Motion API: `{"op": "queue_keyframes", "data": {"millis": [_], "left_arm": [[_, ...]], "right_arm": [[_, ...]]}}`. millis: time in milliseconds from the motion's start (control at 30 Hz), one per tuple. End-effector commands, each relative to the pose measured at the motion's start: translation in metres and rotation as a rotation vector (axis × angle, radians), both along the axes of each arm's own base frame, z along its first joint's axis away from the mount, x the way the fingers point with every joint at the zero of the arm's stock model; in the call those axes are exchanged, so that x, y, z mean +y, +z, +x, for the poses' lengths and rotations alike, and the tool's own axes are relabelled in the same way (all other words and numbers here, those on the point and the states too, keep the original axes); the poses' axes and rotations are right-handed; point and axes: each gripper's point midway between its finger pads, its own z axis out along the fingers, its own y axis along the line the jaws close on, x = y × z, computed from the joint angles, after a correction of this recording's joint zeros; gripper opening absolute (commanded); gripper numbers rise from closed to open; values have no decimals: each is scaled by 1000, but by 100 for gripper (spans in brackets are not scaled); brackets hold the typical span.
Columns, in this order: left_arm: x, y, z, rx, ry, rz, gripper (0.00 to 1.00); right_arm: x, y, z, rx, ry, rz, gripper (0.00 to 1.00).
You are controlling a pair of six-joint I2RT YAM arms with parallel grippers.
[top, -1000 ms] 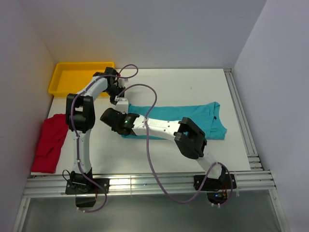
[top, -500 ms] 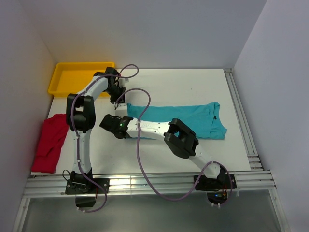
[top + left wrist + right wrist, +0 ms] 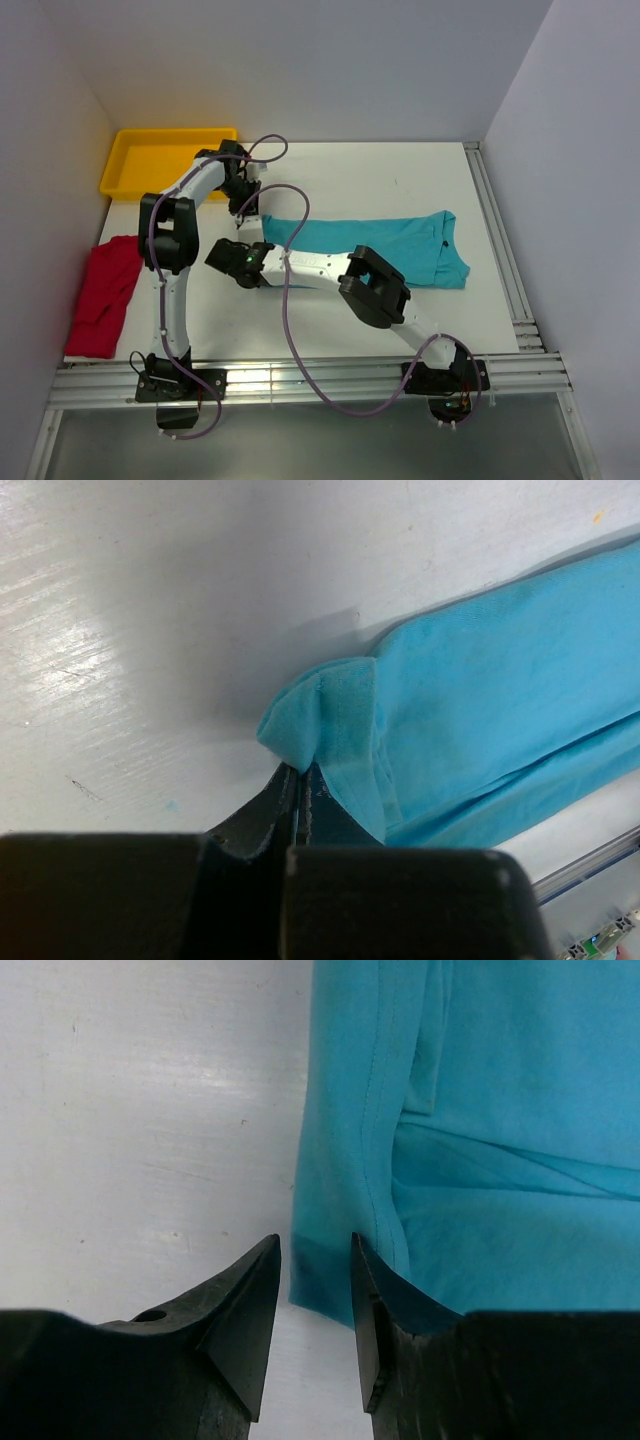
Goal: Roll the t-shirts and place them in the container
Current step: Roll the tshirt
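Note:
The teal t-shirt point(image 3: 380, 245) lies folded into a long strip across the middle of the table. My left gripper point(image 3: 245, 218) is at its far left corner, shut on a pinched-up fold of teal cloth point(image 3: 320, 715), with the jaws closed tight point(image 3: 300, 770). My right gripper point(image 3: 243, 270) is at the near left corner, low over the table. It is open, and the shirt's hemmed corner point(image 3: 330, 1270) lies between its fingertips point(image 3: 315, 1255). The red t-shirt point(image 3: 100, 295) lies crumpled at the table's left edge, apart from both grippers.
A yellow tray point(image 3: 165, 160) stands at the far left corner. Grey walls close in the left, back and right. Metal rails run along the near edge point(image 3: 300, 380) and the right edge point(image 3: 500, 250). Purple cables loop over both arms.
My right gripper has moved lower at the near left corner. The left gripper has stayed at the far left corner.

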Motion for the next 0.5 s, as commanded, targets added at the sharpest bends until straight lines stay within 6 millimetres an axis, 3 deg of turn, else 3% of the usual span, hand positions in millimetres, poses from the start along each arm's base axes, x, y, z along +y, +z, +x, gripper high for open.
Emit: {"op": "queue_keyframes", "data": {"millis": [0, 67, 233, 333, 367, 467], "left_arm": [[-4, 8, 9, -27, -4, -1, 0], [-3, 7, 8, -25, -4, 0, 0], [-3, 6, 8, -26, -8, 7, 0], [-2, 4, 7, -23, -10, 13, 0], [-2, 5, 8, -27, -11, 14, 0], [0, 6, 8, -36, -12, 21, 0]], "right_arm": [[8, 0, -2, -8, 9, -10, 42], [11, -4, -6, 7, 18, -3, 41], [8, -13, -14, 37, 13, -15, 29], [7, -15, -16, 47, 8, -11, 19], [7, -15, -17, 51, 5, -10, 12], [9, -17, -20, 69, 7, 10, 4]]}}
